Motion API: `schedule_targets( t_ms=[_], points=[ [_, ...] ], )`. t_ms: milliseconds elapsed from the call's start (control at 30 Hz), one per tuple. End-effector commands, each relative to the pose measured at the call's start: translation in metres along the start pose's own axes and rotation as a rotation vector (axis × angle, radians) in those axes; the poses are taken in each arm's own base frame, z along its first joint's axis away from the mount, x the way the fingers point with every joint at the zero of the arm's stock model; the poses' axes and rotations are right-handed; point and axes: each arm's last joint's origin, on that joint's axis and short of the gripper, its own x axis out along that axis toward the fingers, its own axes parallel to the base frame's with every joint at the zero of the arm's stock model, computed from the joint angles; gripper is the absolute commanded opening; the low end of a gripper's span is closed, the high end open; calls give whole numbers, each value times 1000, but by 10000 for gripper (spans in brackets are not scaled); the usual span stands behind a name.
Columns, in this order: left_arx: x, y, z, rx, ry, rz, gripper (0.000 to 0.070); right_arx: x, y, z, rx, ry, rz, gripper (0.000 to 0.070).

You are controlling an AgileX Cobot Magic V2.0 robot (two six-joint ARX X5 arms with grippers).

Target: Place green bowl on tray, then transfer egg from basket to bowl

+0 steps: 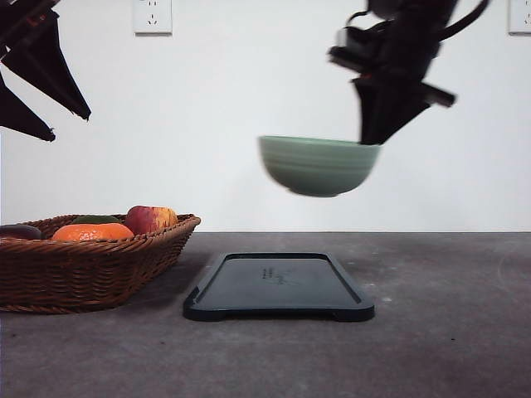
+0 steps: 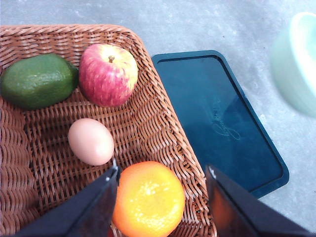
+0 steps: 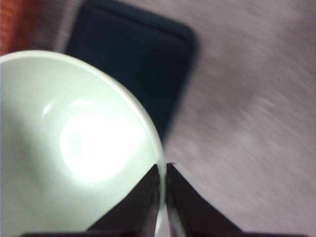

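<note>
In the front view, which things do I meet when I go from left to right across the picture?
Left end effector → basket with fruit → tray → green bowl, held in the air → right end effector pinching its rim.

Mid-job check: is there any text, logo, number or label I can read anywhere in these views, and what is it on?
No text can be read.
The tray has a faint embossed mark at its centre, seen in the left wrist and front views; it looks like a cursive logo, too faint to read.
The wall sockets carry no readable print.
The green bowl, held by the right gripper, shows no marking; nor does the basket.
</note>
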Motion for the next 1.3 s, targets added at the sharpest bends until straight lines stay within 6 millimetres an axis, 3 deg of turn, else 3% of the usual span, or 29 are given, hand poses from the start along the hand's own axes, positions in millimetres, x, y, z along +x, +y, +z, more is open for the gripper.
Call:
schedule_targets(
  t_ms=[0,300,733,933,1133,1267],
  points=[
    [-1,-2,6,12,-20,-12,350,12,7,6,9,1,7,0],
    [-1,-2,6,12,-21,-12,350,53,26,10,-41,21,-14,0],
    [-1,-2,6,12,-20,-12,350,98,20,8,-15,94,-22,0],
    [-1,-2,6,12,-20,-12,350,101,23,9,-24,87,-23,12],
    [-1,-2,6,12,-20,-12,350,100,22,6,-18,118,-28,169],
    [-1,-2,6,12,-20,-12,350,89,23,9,-16,112,-33,175]
  ],
)
